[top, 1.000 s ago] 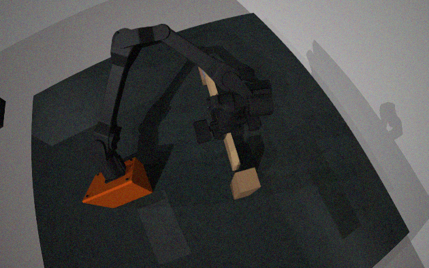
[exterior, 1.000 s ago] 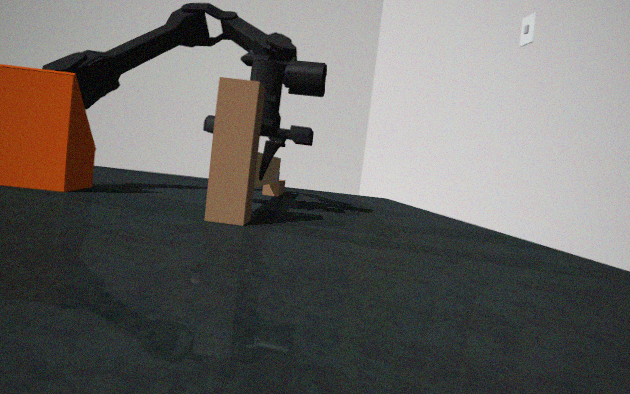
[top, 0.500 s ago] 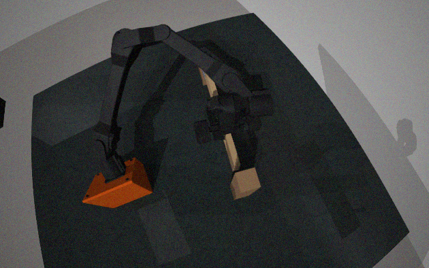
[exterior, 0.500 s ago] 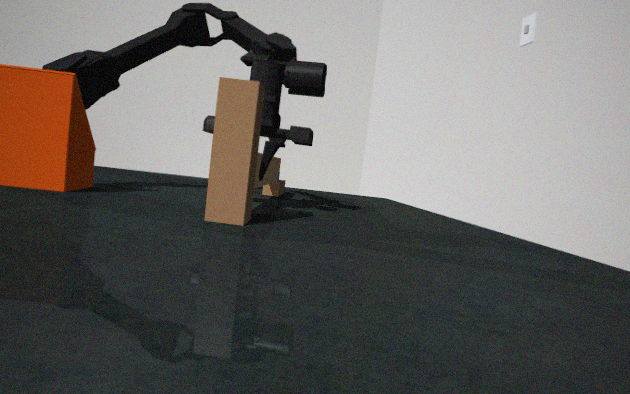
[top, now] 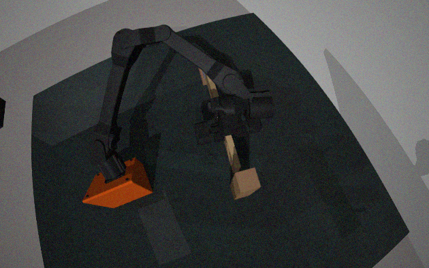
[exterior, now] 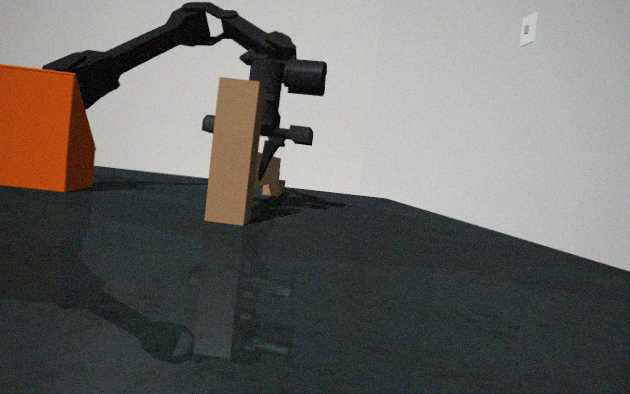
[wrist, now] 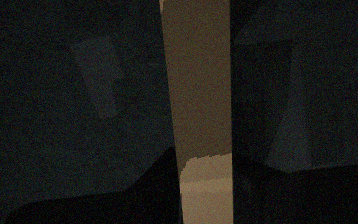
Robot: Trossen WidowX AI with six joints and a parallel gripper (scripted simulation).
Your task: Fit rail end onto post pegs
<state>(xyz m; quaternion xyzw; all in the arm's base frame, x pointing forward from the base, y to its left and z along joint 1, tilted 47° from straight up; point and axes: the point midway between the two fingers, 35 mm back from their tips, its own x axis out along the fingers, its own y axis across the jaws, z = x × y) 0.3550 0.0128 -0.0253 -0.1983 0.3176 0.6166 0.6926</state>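
Observation:
The wooden bed rail (top: 231, 151) (exterior: 269, 171) (wrist: 202, 85) runs from the far block toward the wooden post (top: 248, 181) (exterior: 232, 150). My gripper (exterior: 261, 175) (wrist: 191, 151) is shut on the rail, one finger at each side, between post and far block. The rail's near end is off the table, right at the post in the top view; whether it touches cannot be told. The pegs and holes are hidden. The low footboard block (top: 203, 77) is at the rail's far end, partly covered by the arm; the bracket seat and exact level are unclear.
The orange base block (top: 119, 195) (exterior: 35, 130) carries the arm and stands left of the post. The arm arches over the table from it. Wrist parts hang close above the rail and beside the post. Dark shadows lie around the rail.

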